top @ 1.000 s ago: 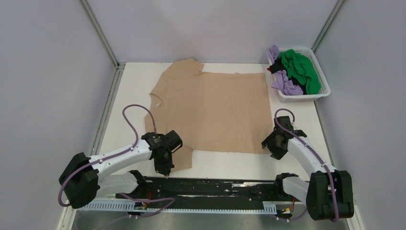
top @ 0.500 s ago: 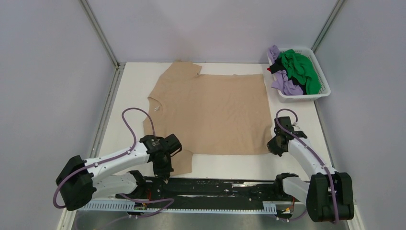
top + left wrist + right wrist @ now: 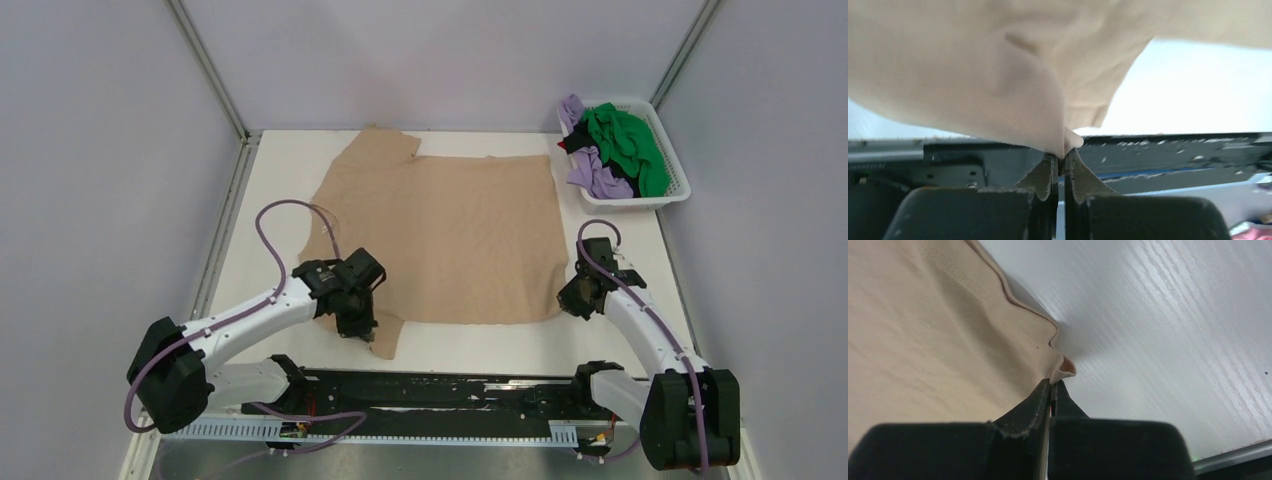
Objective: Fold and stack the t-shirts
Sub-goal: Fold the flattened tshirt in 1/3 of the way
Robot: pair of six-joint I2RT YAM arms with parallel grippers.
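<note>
The tan shirt [image 3: 450, 230] is spread flat on the table [image 3: 620, 345], collar to the left and hem to the right, so its long axis runs side to side in front of both arms. Its near edge is held at both ends. The left gripper [image 3: 357, 318] is clamped on a pinch of the near sleeve, and the right gripper [image 3: 578, 300] on the near hem corner, with only cloth between the jaws. The rest of the cloth lies beyond the jaws, so the near edge would probably be carried toward the far one. The other shirts [image 3: 615, 150] are heaped in the basket [image 3: 640, 203] at the far right.
</note>
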